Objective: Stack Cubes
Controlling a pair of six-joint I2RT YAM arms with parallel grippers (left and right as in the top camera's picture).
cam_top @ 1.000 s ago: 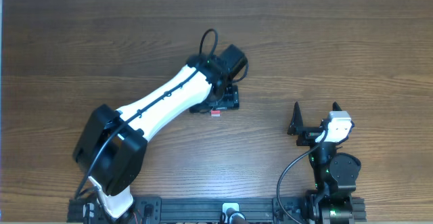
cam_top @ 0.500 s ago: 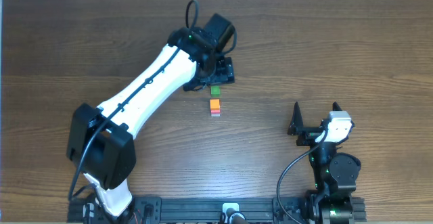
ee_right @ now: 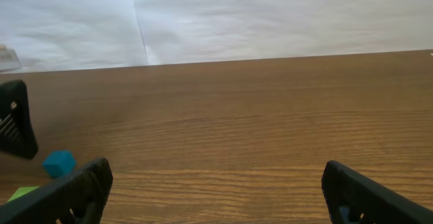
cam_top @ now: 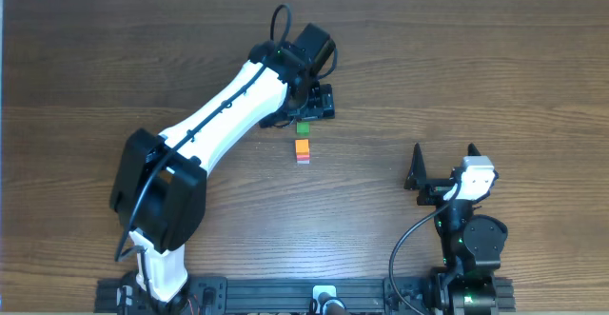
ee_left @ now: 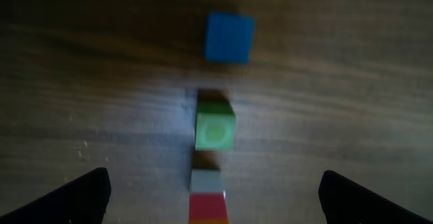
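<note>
The left gripper [cam_top: 309, 106] hung with its jaws spread wide and nothing between them, above the green cube [ee_left: 215, 130], which sat on the wooden table [cam_top: 495, 58]. At that cube's 6 o'clock in the top view, just beside it with a narrow gap, stood the stack [cam_top: 303, 150]: orange on top, red under it, and what looked like grey lowest. The blue cube [ee_left: 229, 37] lay beyond the green cube, on the side away from the stack. Well apart, at the stack's 3 o'clock, the right gripper [ee_right: 216, 176] sat wide open and empty.
</note>
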